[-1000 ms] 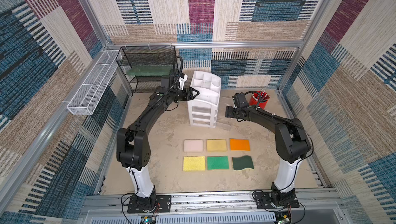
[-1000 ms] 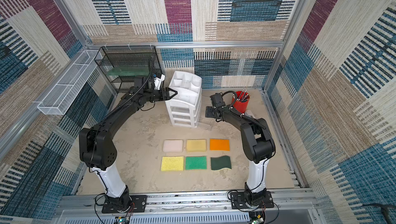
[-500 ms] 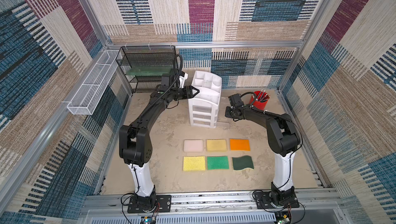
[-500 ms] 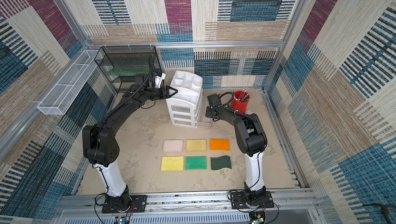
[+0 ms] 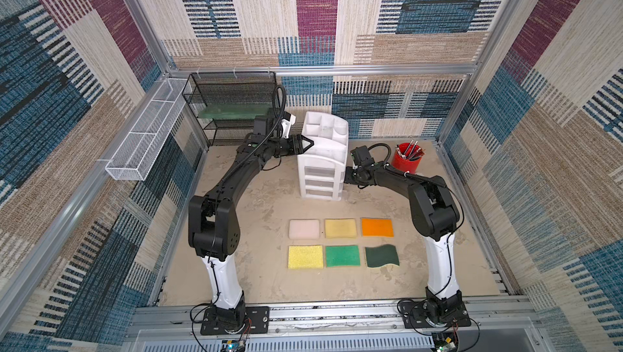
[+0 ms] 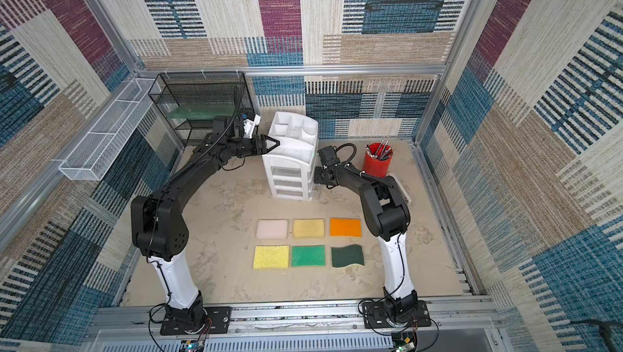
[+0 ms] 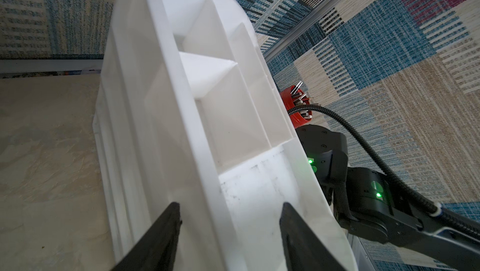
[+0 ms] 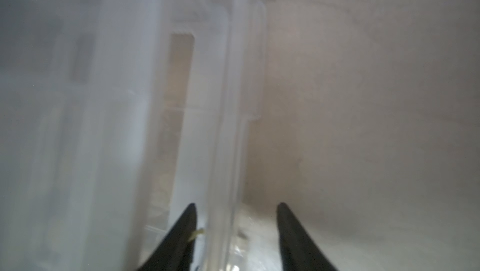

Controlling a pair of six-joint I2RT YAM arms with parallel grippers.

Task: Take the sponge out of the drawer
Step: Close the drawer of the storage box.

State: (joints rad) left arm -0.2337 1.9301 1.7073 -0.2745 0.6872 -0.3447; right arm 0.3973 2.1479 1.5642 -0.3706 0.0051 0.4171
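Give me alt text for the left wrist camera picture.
The left hand, its two black fingers spread, straddles the top rim of the white drawer tower, whose tray compartments look empty. Beyond it are the black right arm and a red cup of pencils.

Right arm closes in on the drawer tower

The right gripper (image 8: 235, 230) now sits against the drawer tower (image 5: 322, 165), having moved in from beside it.

Red pencil cup (image 5: 407, 160) at back right, black wire-mesh shelf (image 5: 232, 108) far left of it, white wire basket (image 5: 145, 135) on the wall left of the shelf.
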